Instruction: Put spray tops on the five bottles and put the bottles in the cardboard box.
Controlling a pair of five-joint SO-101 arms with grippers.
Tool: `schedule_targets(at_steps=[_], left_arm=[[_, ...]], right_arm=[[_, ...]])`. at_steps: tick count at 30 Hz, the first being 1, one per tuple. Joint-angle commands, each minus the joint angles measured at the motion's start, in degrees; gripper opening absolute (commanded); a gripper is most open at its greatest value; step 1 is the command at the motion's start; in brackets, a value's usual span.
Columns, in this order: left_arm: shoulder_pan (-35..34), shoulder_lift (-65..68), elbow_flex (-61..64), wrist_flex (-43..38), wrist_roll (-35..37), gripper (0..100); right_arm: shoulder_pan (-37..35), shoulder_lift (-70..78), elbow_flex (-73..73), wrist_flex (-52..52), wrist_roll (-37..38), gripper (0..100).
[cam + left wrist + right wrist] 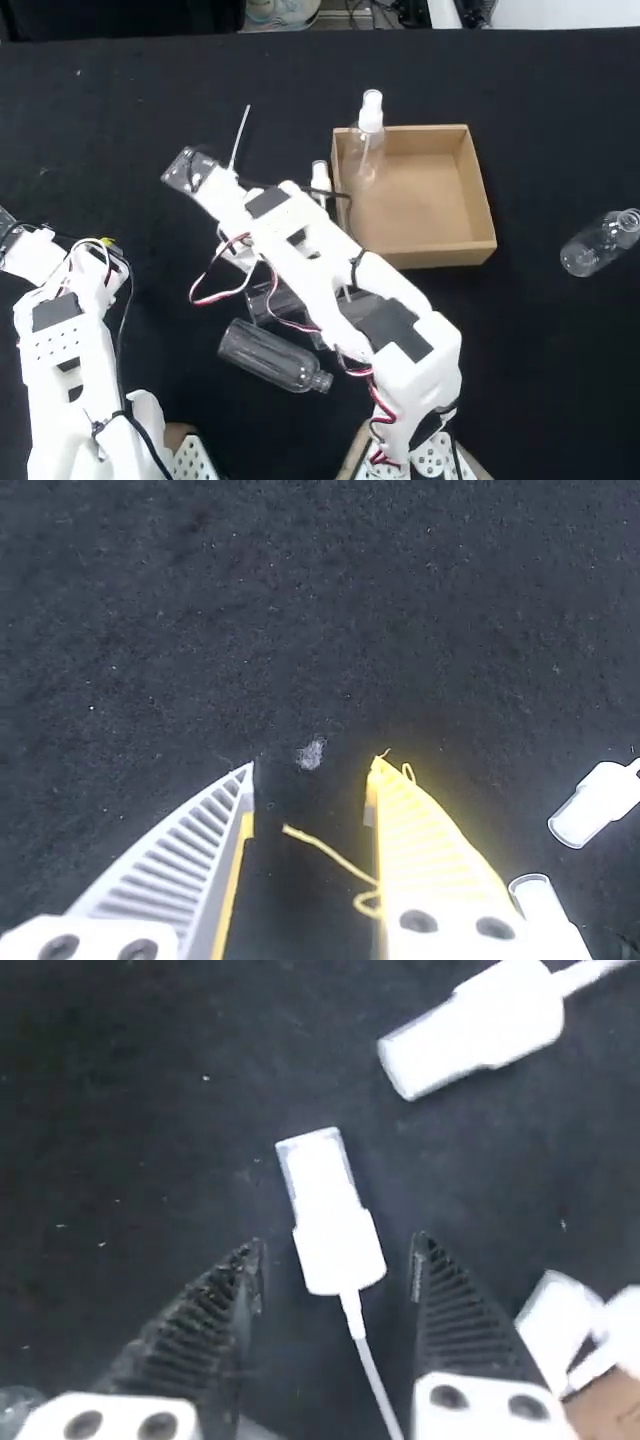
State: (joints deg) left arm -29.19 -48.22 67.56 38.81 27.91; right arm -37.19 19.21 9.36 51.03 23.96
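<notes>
My right gripper [338, 1248] is open, its black fingers on either side of a white spray top [330, 1220] that lies flat on the black cloth with its tube trailing back between them. A second spray top [470, 1025] lies just beyond. In the high view the right arm [300, 250] stretches from the front edge to the cloth left of the cardboard box [480, 215]. Inside the box stands one clear bottle [368, 140] with a spray top on. An uncapped bottle [275, 358] lies beside the arm and another bottle [600, 242] lies far right. My left gripper [310, 770] is open over bare cloth.
A loose spray top [320, 178] lies against the box's left wall, and a thin tube [240, 135] lies behind the arm. Two white spray tops [595, 805] [535, 890] lie close to my left gripper. The left arm [60, 340] stays at the table's left side.
</notes>
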Motion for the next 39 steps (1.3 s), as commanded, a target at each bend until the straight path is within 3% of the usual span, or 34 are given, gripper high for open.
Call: schedule_targets(at_steps=[1, 7, 12, 15, 22, 29, 34, 39], left_arm=[[-0.7, -1.1, -3.6, 0.1, 0.9, 18], [-0.3, -1.1, -3.6, 0.1, 0.9, 18], [-0.2, -1.1, -3.6, 0.1, 0.9, 18], [-0.2, -1.1, -3.6, 0.1, 0.9, 18], [-0.2, -1.1, -3.6, 0.1, 0.9, 18], [-0.2, -1.1, -3.6, 0.1, 0.9, 18], [-0.3, -1.1, -3.6, 0.1, 0.9, 18], [-0.2, -1.1, -3.6, 0.1, 0.9, 18]], right_arm=[[-0.5, -0.7, -0.7, -1.5, 3.5, 19.1], [0.5, 1.8, -2.1, -1.5, 3.8, 17.8], [2.0, 1.5, -2.3, -1.5, 4.0, 0.7], [3.9, -2.0, -2.9, 1.1, 3.3, 1.9], [7.4, -17.0, -5.8, 12.2, -7.3, 1.8], [12.5, -33.5, -5.8, 13.3, -16.4, 1.8], [20.6, -47.5, -6.0, 17.6, -20.5, 1.8], [36.8, -58.2, -5.5, 18.9, -20.5, 1.9]])
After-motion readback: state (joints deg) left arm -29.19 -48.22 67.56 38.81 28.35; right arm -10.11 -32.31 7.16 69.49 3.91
